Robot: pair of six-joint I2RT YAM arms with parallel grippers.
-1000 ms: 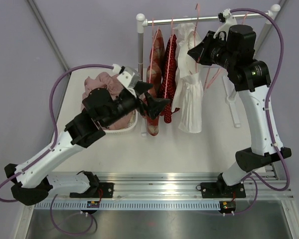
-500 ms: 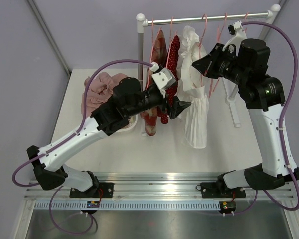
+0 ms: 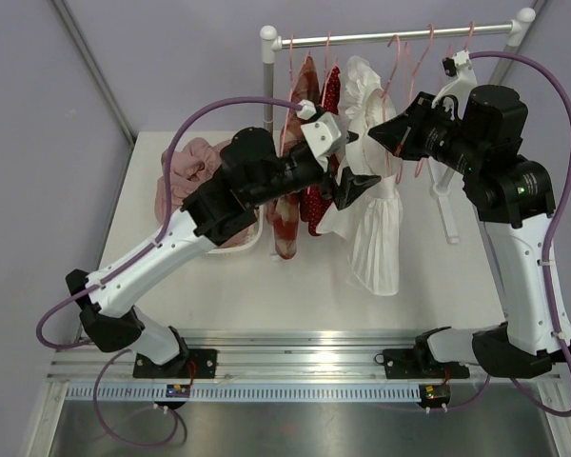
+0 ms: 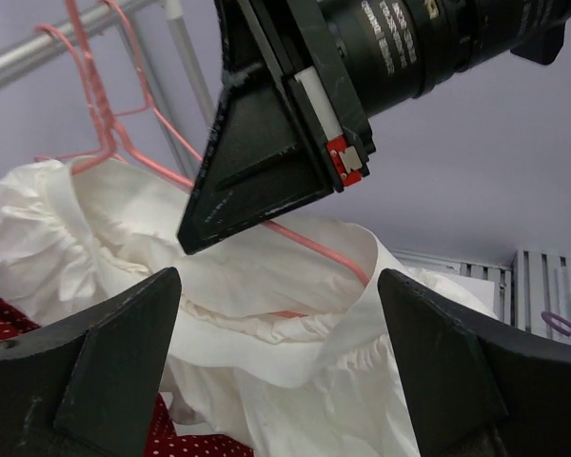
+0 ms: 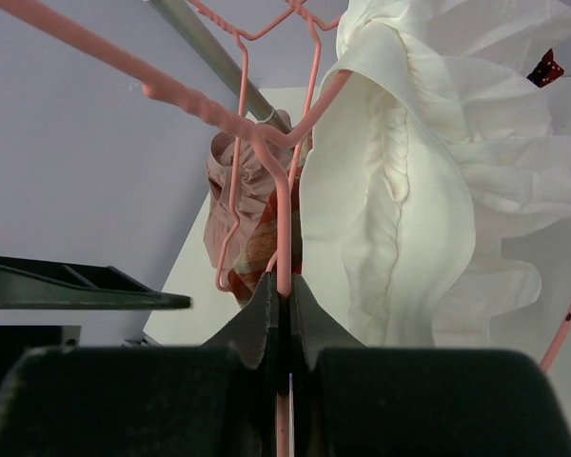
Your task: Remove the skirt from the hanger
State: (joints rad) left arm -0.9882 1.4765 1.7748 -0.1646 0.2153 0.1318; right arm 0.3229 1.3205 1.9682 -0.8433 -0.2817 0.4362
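The right tool clamps the pink wire hanger; the empty, wide-open left tool should pinch the soft white cloth skirt at its waistband ahead.

1. The walls were a flat lavender all round, no windows anywhere in shot.
2. A grey diagonal bar ran across the back left corner.
3. The table was plain white, with soft shadows on it, so the light looked pretty even and came from above.
4. At the back stood a little clothes rack: a white post on the left and a shiny metal rail running right to a white knob.
5. The near edge had an aluminium track, then a brushed steel panel with some glare on it.
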